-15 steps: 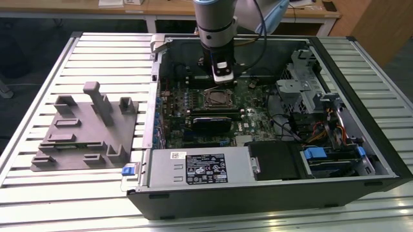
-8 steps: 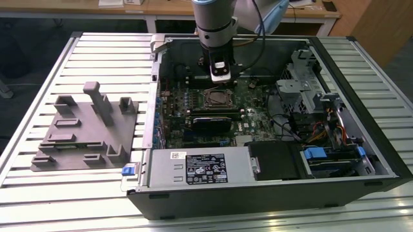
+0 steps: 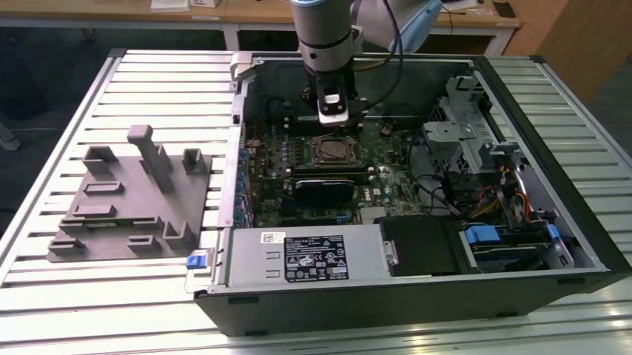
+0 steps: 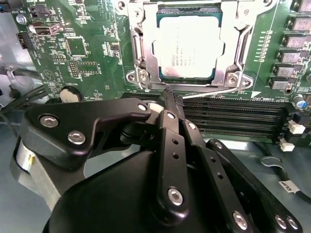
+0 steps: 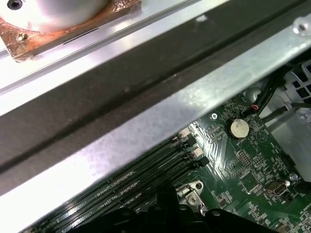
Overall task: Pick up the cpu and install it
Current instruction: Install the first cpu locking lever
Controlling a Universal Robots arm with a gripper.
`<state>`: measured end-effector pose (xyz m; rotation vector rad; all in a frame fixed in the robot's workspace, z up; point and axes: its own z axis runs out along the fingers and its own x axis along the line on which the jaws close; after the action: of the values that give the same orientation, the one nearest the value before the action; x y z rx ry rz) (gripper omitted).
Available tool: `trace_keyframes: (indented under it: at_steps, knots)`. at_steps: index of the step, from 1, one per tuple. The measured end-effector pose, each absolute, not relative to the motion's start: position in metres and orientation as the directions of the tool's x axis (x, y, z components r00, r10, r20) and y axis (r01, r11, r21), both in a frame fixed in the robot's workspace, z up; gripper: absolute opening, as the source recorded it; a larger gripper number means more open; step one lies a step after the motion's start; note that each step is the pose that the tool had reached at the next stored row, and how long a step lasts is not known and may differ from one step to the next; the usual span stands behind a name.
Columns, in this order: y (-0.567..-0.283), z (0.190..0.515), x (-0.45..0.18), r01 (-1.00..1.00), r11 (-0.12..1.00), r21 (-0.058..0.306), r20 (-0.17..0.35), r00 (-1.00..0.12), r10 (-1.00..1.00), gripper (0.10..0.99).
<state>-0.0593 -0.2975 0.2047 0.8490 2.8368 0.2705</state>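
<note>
In the exterior view, the grey fixture (image 3: 129, 200) sits on the table (image 3: 59, 296) toward that view's left, and the open computer case (image 3: 415, 296) lies to its right, with the gripper (image 3: 333, 118) hanging inside it just behind the socket (image 3: 334, 150). The cpu (image 4: 188, 46) already lies flat in that socket, just ahead of the fingertips, which are pressed together on nothing. The second wrist view shows this; the first wrist view shows the coin battery (image 5: 239, 128) and case rail (image 5: 146, 126) instead.

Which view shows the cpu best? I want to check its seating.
The second wrist view: the cpu lies in its socket, silver top facing the camera. The exterior view shows it small, below the claw.
</note>
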Motion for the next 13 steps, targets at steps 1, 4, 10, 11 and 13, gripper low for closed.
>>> trace_keyframes:
  at_steps: [1,4,10,11,13]
  knots:
    - [-0.2973,0.2045,-0.0595,0.528,0.820,0.220,-0.108,-0.823,0.558,0.106]
    - [-0.2972,0.2044,-0.0596,0.529,0.820,0.220,-0.109,-0.822,0.560,0.106]
    - [-0.2972,0.2029,-0.0596,0.519,0.826,0.220,-0.109,-0.828,0.550,0.106]
    - [-0.2972,0.2027,-0.0596,0.513,0.830,0.220,-0.109,-0.832,0.544,0.106]
    - [-0.2971,0.2024,-0.0596,0.501,0.837,0.220,-0.109,-0.840,0.532,0.106]
